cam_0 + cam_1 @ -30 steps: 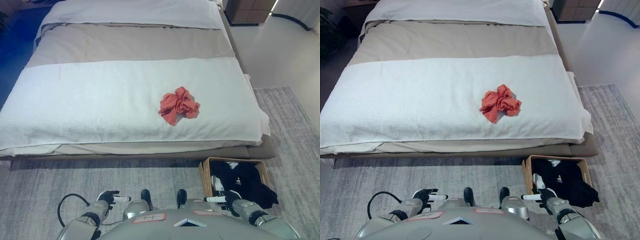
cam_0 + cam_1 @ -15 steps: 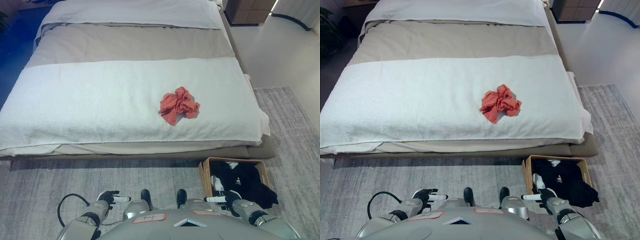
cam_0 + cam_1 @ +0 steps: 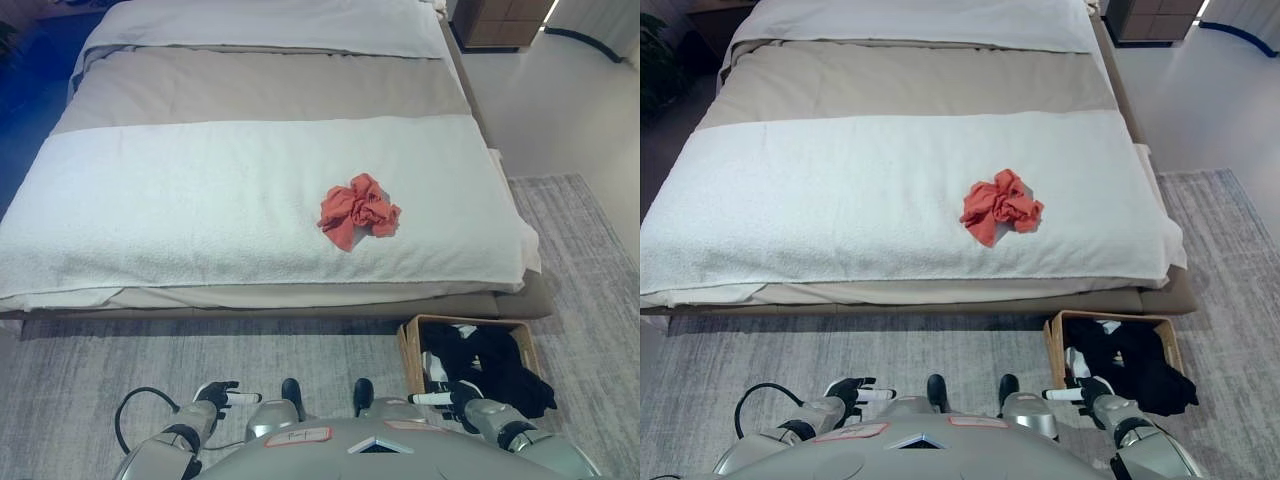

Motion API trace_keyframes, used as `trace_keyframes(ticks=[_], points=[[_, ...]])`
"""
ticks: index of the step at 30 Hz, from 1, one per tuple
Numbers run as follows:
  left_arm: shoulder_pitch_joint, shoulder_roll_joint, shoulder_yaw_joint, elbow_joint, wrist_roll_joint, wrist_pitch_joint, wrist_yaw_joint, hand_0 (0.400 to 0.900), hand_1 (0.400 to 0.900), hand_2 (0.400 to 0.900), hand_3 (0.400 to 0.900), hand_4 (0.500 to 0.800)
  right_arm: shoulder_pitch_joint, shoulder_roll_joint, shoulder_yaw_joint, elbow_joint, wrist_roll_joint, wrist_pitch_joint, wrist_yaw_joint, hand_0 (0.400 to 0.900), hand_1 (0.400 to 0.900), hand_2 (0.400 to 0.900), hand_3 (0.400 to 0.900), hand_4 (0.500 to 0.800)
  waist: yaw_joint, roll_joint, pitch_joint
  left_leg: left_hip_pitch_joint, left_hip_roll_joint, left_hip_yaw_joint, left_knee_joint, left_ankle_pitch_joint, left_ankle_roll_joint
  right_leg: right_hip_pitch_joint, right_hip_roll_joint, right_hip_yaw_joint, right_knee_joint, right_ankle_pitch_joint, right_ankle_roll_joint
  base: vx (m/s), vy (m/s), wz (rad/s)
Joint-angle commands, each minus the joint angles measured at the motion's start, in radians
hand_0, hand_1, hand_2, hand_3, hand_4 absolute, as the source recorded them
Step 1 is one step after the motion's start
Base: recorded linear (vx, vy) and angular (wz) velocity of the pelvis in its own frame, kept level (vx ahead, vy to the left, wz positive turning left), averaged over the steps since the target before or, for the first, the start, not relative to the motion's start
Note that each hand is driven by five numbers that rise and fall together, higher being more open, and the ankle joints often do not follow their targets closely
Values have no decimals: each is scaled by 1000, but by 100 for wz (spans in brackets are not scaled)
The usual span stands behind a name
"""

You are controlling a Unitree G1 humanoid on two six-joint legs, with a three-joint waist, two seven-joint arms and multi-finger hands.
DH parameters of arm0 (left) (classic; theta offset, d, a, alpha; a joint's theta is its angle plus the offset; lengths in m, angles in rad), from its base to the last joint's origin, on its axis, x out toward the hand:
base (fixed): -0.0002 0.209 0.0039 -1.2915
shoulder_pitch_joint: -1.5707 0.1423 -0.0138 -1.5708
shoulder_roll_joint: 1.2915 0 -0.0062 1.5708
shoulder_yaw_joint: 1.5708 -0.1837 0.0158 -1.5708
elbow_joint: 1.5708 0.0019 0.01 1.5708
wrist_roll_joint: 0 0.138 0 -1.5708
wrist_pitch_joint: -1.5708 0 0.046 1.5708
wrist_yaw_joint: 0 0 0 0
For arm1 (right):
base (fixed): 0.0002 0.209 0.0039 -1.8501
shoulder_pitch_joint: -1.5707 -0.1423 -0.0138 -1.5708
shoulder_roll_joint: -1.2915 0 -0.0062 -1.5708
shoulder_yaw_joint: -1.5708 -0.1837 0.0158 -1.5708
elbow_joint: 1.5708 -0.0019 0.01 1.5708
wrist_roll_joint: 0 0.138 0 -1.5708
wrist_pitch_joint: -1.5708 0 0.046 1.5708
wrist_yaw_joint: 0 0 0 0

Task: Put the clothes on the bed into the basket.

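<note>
A crumpled red garment (image 3: pixel 358 211) is shown on the white blanket (image 3: pixel 180 200) right of the bed (image 3: pixel 270 85) centre. The wooden basket (image 3: pixel 408 345), on the grey rug (image 3: pixel 90 375) near the bed's near right corner, is filled with dark clothes (image 3: pixel 490 365). The left hand (image 3: pixel 218 394) and right hand (image 3: pixel 452 397) are held low with fingers loosely extended, empty, the right overlapping the basket's near edge.

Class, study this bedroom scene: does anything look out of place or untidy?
Yes. A crumpled red cloth lies alone on the white blanket, and dark clothing spills over the basket rim onto the rug.
</note>
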Motion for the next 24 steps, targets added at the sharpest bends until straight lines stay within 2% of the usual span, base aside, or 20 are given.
trace_keyframes(ticks=[1, 5, 8, 11, 13, 14, 15, 17, 18, 24], points=[[-83, 40, 12, 45, 12, -6, 8, 900, 900, 900, 900, 800, -44, -8, 21, 33, -24, -9, -4, 900, 900, 900, 900, 800, 3, -39, 17, 63, -20, -39, 6, -119, -7, 34, -26, 25, 40, -100, 51, -11, -62, 13], [-85, 45, 11, 40, 8, -5, 7, 900, 900, 900, 900, 800, -49, -15, 19, 21, -21, -10, -9, 900, 900, 900, 900, 800, 3, -37, 26, 47, -12, -48, 19, -110, -13, 20, -15, 23, 63, -117, 38, -35, -88, 15], [-88, 49, 11, 39, 3, -7, 5, 900, 900, 900, 900, 800, -55, -30, 17, 11, -17, -14, -11, 900, 900, 900, 900, 800, 2, -36, 40, 0, -13, -62, 102, -127, -18, 8, -10, 22, 79, -129, 24, -61, -116, 14], [-93, 47, 15, 37, -9, -8, 2, 900, 900, 900, 900, 800, -63, -50, 14, 0, -17, -16, -13, 900, 900, 900, 900, 800, 5, -43, 79, -97, -55, -93, 292, -152, -35, 3, -18, 25, 92, -136, 8, -104, -124, 8], [-111, 45, 7, 38, -16, -9, 3, 900, 900, 900, 900, 800, -80, -65, 17, -5, -14, -19, -15, 900, 900, 900, 900, 800, 18, -52, 109, -172, -112, -162, 412, -133, -44, -3, -25, 26, 106, -133, -3, -103, -126, 8], [-112, 44, 7, 38, -19, -10, -1, 900, 900, 900, 900, 800, -80, -68, 15, -7, -12, -20, -18, 900, 900, 900, 900, 800, 15, -51, 112, -201, -119, -157, 420, -122, -43, -5, -23, 21, 106, -134, -7, -47, -120, 25], [-108, 42, 5, 40, -20, -9, -4, 900, 900, 900, 900, 800, -78, -66, 13, -5, -8, -19, -19, 900, 900, 900, 900, 800, 12, -47, 110, -223, -104, -129, 384, -115, -35, -6, -18, 10, 110, -145, -11, 2, -85, 23], [-98, 39, 2, 41, -15, -6, -9, 900, 900, 900, 900, 800, -71, -67, 13, -5, -6, -17, -19, 900, 900, 900, 900, 800, 17, -42, 108, -267, -92, -117, 337, -83, -22, 2, -8, 4, 113, -156, -18, 72, -61, 3], [-90, 38, -1, 44, -10, -6, -5, 900, 900, 900, 900, 800, -74, -66, 20, -4, -5, -20, -22, 900, 900, 900, 900, 800, 26, -32, 114, -301, -79, -134, 263, -12, -22, 11, 16, 14, 113, -162, -23, 89, -31, -10], [-83, 41, -14, 32, -15, -13, 2, 900, 900, 900, 900, 800, -77, -68, 38, -8, -7, -28, -25, 900, 900, 900, 900, 800, 44, -20, 132, -332, -38, -179, 75, 62, -30, 63, 46, 56, 92, -186, -22, 145, 15, -25]])
